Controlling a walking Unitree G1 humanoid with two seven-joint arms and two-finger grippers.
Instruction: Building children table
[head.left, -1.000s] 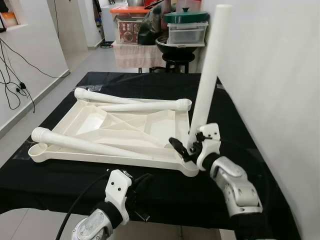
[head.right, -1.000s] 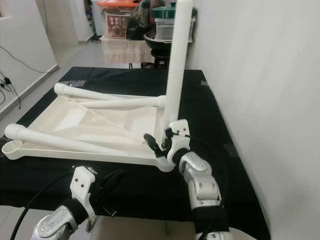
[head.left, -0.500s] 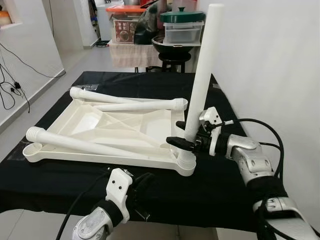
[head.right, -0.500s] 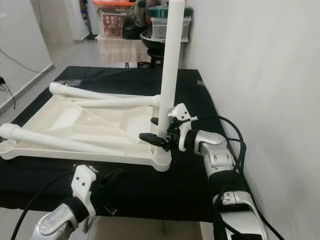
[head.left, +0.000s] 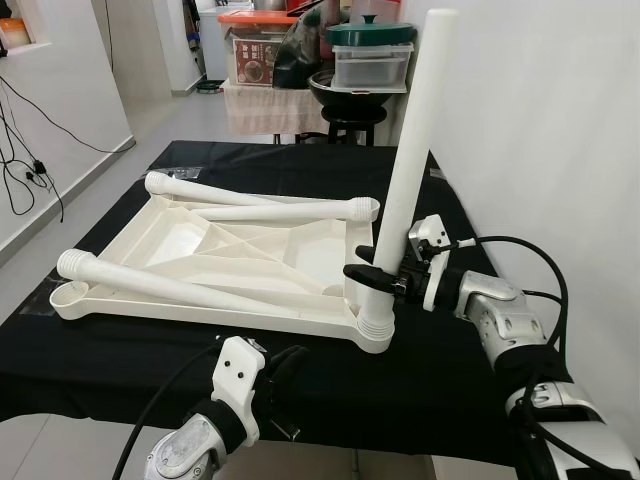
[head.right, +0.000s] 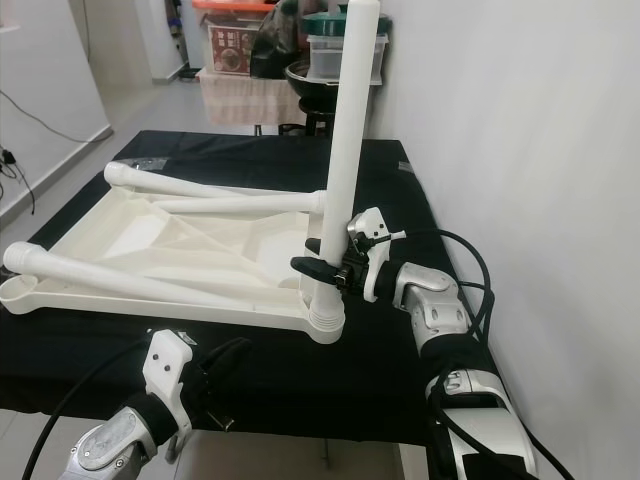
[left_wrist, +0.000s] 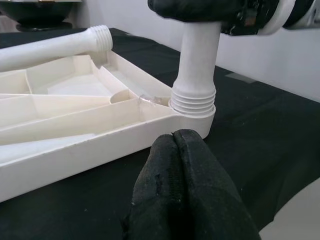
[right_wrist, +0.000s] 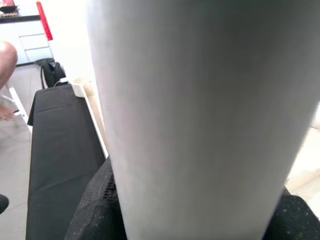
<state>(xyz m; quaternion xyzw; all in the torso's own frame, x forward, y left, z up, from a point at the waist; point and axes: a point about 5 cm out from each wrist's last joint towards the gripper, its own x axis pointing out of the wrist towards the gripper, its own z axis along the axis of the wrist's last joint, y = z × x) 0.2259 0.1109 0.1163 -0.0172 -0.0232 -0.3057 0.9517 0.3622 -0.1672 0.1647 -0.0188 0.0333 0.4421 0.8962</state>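
The white plastic tabletop (head.left: 200, 312) lies upside down on a black-covered table. One white leg (head.left: 410, 150) stands upright in its near right corner socket, with thread rings (left_wrist: 193, 102) showing at its base. My right gripper (head.left: 385, 278) is shut on this leg just above the socket, and the leg (right_wrist: 200, 115) looms close in the right wrist view. Three loose legs lie across the tabletop: one near the front (head.left: 180, 287), one in the middle (head.left: 290, 211), one at the back (head.left: 200, 190). My left gripper (left_wrist: 180, 190) is shut on nothing, low at the table's front edge, facing that corner.
A white wall (head.left: 540, 150) runs close along the table's right side. Behind the table, a stool (head.left: 355, 120) carries a black pan and stacked containers. Cables (head.left: 30, 170) hang against the wall at the left. Bare black cloth (head.left: 440, 370) surrounds the near right corner.
My right forearm has swung from in front of the corner out to the right, its gripper staying on the upright leg. The leg still stands in the socket. The left gripper has not moved.
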